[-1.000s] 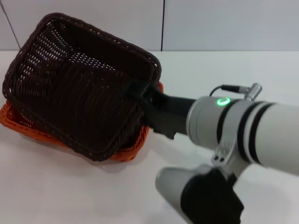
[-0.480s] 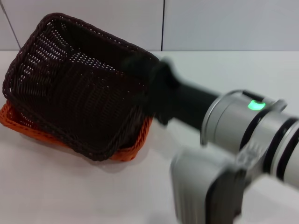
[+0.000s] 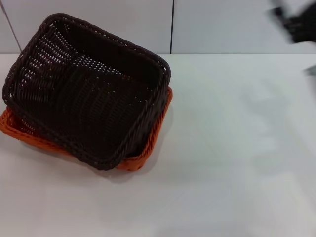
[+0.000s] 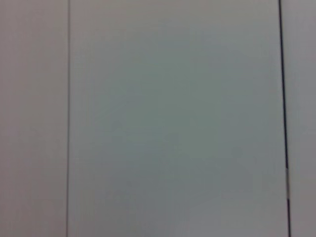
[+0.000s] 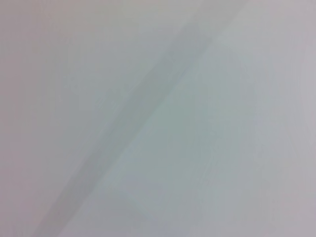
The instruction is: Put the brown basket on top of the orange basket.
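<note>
Brown basket (image 3: 86, 91) nested askew in orange basket (image 3: 153, 140) at the desk's (image 3: 222, 163) far left corner; right gripper (image 3: 296, 22) above far right edge, jaw state indiscernible.

The head camera looks forward and down from above the near edge of the bench (image 3: 222, 163). It takes in the brown basket (image 3: 86, 91) stacked in the orange basket (image 3: 155, 131) on the left, the panelled wall (image 3: 222, 24) beyond, and the blurred right tool (image 3: 298, 22) at the far right corner. The left wrist camera faces a pale flat panel (image 4: 173, 123) crossed by two thin dark seams. The right wrist camera faces a pale surface (image 5: 222, 123) close up, crossed by a slanting grey band. No basket appears in either wrist view.
</note>
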